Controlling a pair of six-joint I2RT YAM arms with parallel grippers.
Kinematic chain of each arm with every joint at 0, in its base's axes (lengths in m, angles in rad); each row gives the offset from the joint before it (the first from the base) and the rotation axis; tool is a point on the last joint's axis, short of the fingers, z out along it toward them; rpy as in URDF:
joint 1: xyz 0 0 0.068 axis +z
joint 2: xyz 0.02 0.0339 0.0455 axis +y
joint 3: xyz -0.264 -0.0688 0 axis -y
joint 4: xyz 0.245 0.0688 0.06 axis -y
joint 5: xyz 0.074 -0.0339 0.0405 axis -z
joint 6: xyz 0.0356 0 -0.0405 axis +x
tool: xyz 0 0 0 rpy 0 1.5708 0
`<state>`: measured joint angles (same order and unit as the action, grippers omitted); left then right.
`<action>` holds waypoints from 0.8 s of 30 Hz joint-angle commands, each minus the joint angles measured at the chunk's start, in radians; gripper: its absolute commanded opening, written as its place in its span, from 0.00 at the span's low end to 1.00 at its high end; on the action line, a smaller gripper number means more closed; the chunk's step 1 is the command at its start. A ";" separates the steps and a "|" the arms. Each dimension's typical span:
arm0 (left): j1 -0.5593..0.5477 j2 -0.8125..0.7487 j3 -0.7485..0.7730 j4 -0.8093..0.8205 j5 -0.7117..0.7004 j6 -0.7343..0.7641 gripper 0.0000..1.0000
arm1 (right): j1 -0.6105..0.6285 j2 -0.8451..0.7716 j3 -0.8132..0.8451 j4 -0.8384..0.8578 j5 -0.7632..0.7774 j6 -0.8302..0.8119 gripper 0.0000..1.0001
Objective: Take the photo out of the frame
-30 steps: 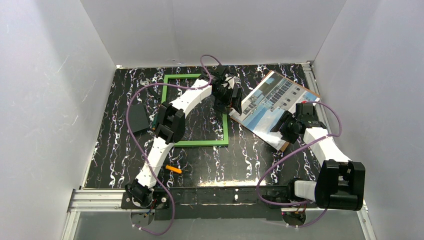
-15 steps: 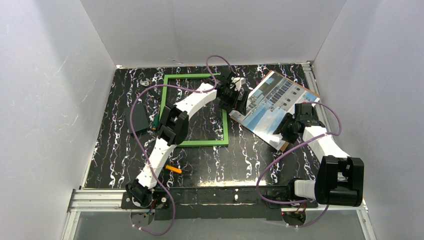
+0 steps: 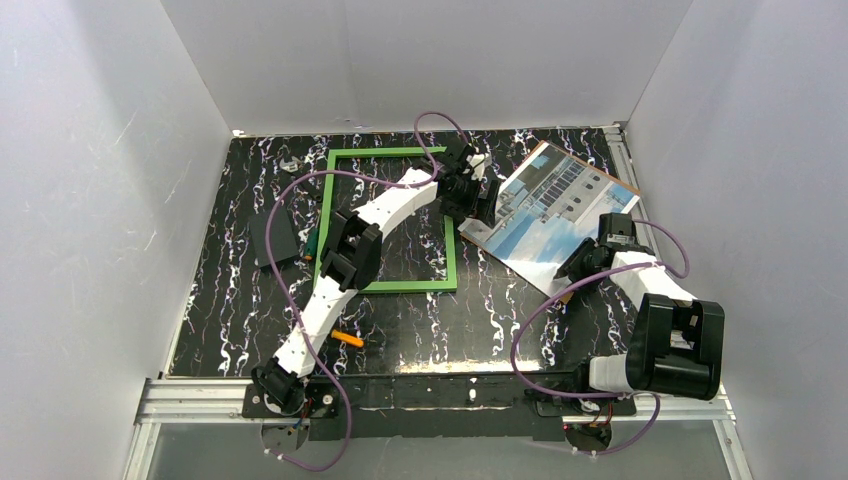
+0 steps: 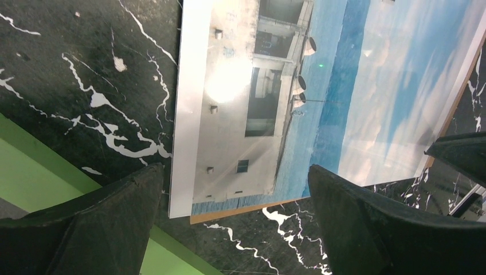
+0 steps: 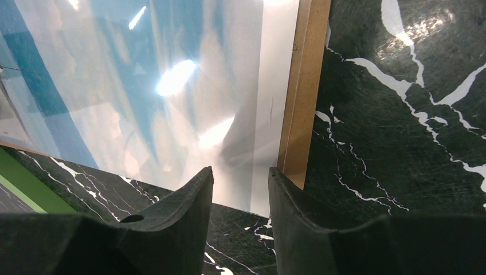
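Frame (image 3: 400,287) lies empty on the bench (image 3: 230,300). My left hand (image 3: 478,200), wide open and holding nothing, has shifted over an edge of the photo (image 3: 545,205), which sits on its board (image 5: 304,86) beside the frame. My right hand (image 3: 585,262), barely parted and empty, is still right at the edge of the photo's board.

photo (image 3: 545,205) seemingly flat, beside green frame (image 3: 400,287)

No readable text

No words, labels, brands or numbers can be read anywhere in these views, including on the photo (image 3: 545,205).
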<state>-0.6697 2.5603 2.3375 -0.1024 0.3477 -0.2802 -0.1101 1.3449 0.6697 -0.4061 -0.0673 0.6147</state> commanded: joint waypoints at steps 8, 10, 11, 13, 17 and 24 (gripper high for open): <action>0.004 -0.009 0.008 -0.152 0.066 -0.063 0.95 | -0.002 0.030 -0.012 0.012 -0.008 0.000 0.47; 0.006 -0.039 -0.018 -0.134 0.104 -0.106 0.93 | -0.003 0.034 -0.013 0.017 -0.014 -0.002 0.47; 0.009 -0.053 -0.038 -0.117 0.134 -0.130 0.91 | -0.003 0.035 -0.013 0.018 -0.016 -0.001 0.47; 0.011 -0.079 -0.050 -0.103 0.156 -0.179 0.89 | -0.002 0.041 -0.011 0.023 -0.022 -0.004 0.47; 0.012 -0.124 -0.072 -0.059 0.180 -0.237 0.85 | -0.002 0.052 -0.010 0.027 -0.029 -0.006 0.46; 0.012 -0.151 -0.067 0.017 0.261 -0.333 0.78 | -0.002 0.080 0.002 0.025 -0.041 -0.010 0.46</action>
<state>-0.6346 2.5263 2.2719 -0.0769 0.4526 -0.5144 -0.1116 1.3823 0.6792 -0.3576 -0.1276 0.6220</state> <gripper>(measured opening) 0.806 0.459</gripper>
